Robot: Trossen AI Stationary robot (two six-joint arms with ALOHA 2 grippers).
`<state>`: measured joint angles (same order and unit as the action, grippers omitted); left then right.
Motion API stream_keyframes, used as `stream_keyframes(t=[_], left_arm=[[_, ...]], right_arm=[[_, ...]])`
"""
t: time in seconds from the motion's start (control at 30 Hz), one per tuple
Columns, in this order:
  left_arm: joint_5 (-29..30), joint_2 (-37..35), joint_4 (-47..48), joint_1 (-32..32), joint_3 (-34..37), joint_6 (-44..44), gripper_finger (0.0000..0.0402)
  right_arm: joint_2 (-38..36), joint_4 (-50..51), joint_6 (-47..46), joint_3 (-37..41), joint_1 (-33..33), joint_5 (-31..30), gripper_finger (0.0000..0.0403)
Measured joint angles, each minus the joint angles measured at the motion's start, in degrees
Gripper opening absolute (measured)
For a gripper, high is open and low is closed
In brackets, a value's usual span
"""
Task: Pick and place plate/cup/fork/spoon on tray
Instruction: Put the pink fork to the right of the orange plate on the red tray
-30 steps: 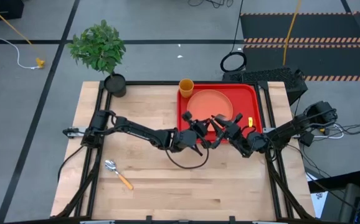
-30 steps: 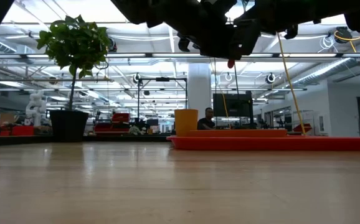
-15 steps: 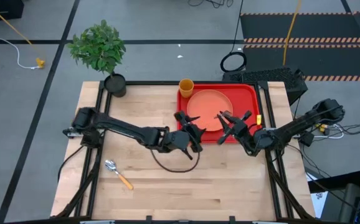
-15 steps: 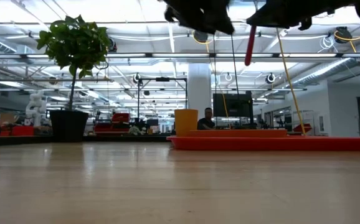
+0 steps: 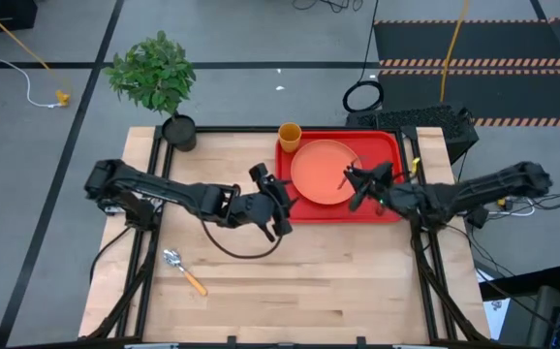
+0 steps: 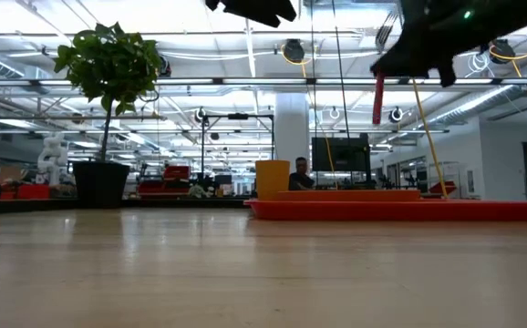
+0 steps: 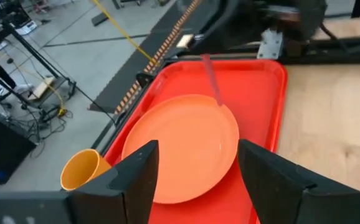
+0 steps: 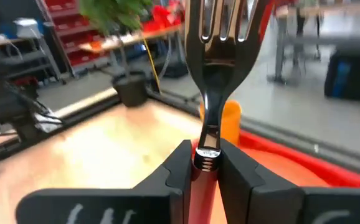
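Observation:
The red tray point(image 5: 388, 206) lies at the table's far right, with the salmon-orange plate point(image 5: 321, 173) lying flat in it. The amber cup point(image 5: 290, 134) stands upright at the tray's far left corner. My right gripper point(image 5: 359, 184) hovers over the plate's right side, shut on the fork point(image 8: 220, 28). My left gripper point(image 5: 272, 201) hangs open, with nothing between its fingers, just left of the tray; its wrist view looks onto the plate point(image 7: 180, 146) and cup point(image 7: 83, 171). The spoon point(image 5: 184, 270) lies flat on the wood near the front left. My right gripper pinches the fork between its two fingers where the metal neck meets the pinkish-red handle point(image 8: 208, 154). The tines point(image 8: 222, 22) stick out past the fingertips. The fork is lifted clear above the tray, its handle point(image 6: 377, 100) hanging down below the gripper.
A black pot with a green plant point(image 5: 177, 131) stands at the table's far left corner. Bare wood point(image 5: 309, 281) stretches across the table's near half. The tray's raised rim point(image 6: 400, 210) runs along the right half of the low view.
My left gripper has opened, let go of the fork and drawn back toward the table's left edge. My right gripper has kept the fork and carried it toward the far right, from the tray's near edge to above the plate.

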<state>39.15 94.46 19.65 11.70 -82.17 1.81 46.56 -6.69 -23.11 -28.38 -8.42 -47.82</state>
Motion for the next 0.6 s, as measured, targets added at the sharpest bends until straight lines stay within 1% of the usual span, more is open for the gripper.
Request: stream_keyframes(t=[0.07, 0.17, 0.27, 0.33, 0.4, 0.53, 0.6], left_arm=[[-1.02, 0.03, -0.02, -0.01, 0.0, -0.69, 0.0213], [-2.05, -0.03, -0.25, -0.47, 0.0, -1.25, 0.0212], [-2.16, -0.48, -0.21, -0.82, 0.04, -2.18, 0.0213], [-2.13, -0.94, -1.07, -1.07, 0.06, -2.86, 0.0213], [-2.16, -1.01, -2.11, -1.41, -0.02, -3.52, 0.0213], [-2.29, -0.79, -3.04, -1.61, 0.02, -5.4, 0.0214], [-2.27, -0.88, -3.47, -1.62, 0.02, -6.18, 0.0213]], right_arm=[[-0.32, 5.01, -3.89, -0.15, 5.37, 7.06, 0.0044], [0.18, 14.43, -8.35, -2.54, 13.19, 17.42, 0.0043], [1.85, 25.04, -10.31, -6.35, 19.58, 24.36, 0.0043], [3.16, 31.36, -10.75, -9.18, 23.06, 27.01, 0.0043], [4.3, 36.02, -11.67, -11.58, 25.92, 28.19, 0.0043], [6.86, 41.9, -13.38, -14.13, 29.77, 28.87, 0.0043], [8.11, 44.6, -14.36, -14.62, 32.2, 30.98, 0.0043]])
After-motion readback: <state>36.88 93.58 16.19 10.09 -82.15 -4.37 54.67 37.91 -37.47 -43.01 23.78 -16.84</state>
